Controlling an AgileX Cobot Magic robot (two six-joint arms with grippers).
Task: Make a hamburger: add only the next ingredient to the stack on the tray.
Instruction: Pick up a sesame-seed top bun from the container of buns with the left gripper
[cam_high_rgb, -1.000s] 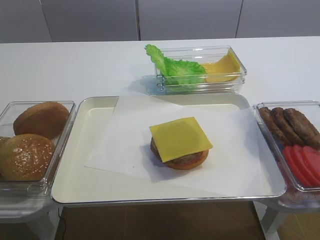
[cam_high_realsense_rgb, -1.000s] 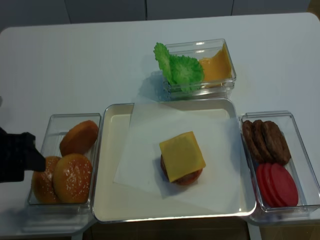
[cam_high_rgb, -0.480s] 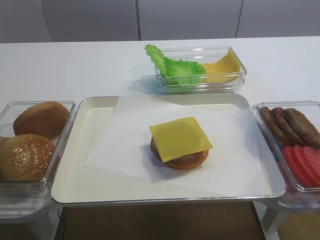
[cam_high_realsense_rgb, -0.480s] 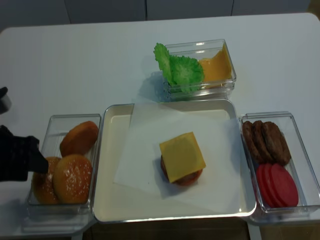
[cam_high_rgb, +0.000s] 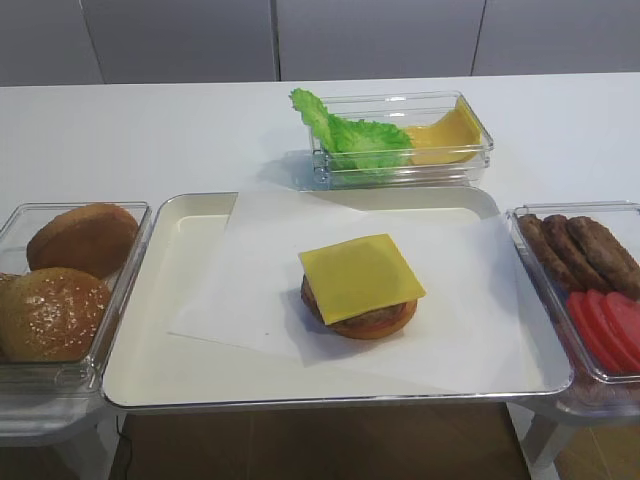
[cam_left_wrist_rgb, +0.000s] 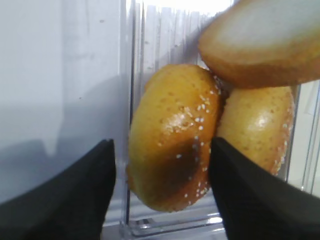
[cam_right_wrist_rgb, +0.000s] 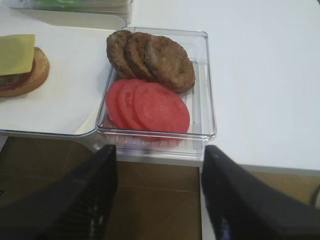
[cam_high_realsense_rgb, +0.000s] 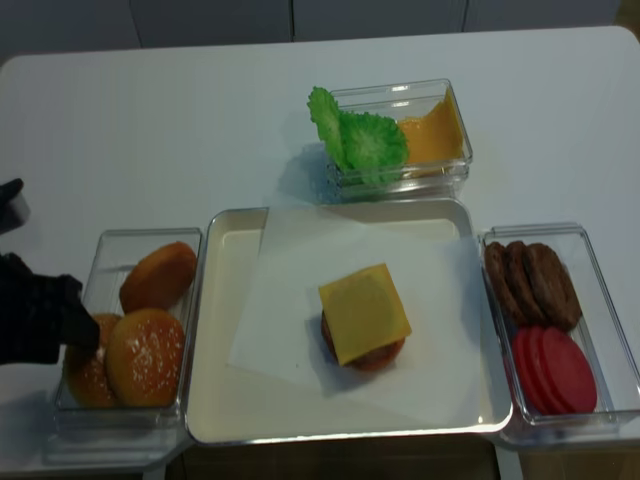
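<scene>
Straddling a sesame bun top (cam_left_wrist_rgb: 172, 137) (not yet pinching), the spread left gripper (cam_left_wrist_rgb: 162, 187).

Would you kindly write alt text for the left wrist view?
The open left gripper straddles a sesame-seeded bun top standing on edge in a clear container. A second seeded bun sits behind, a smooth bun half above.

The tray (cam_high_rgb: 150, 372) is matt cream with a shiny metal rim and carries a matt white paper sheet (cam_high_rgb: 240, 300). The containers (cam_right_wrist_rgb: 202, 75) are clear, glossy, ribbed plastic on a smooth white table (cam_high_rgb: 150, 130). The sesame bun top (cam_left_wrist_rgb: 172, 135) is golden, slightly glossy and speckled with seeds; the cheese slice (cam_high_rgb: 360, 277) is smooth.
</scene>
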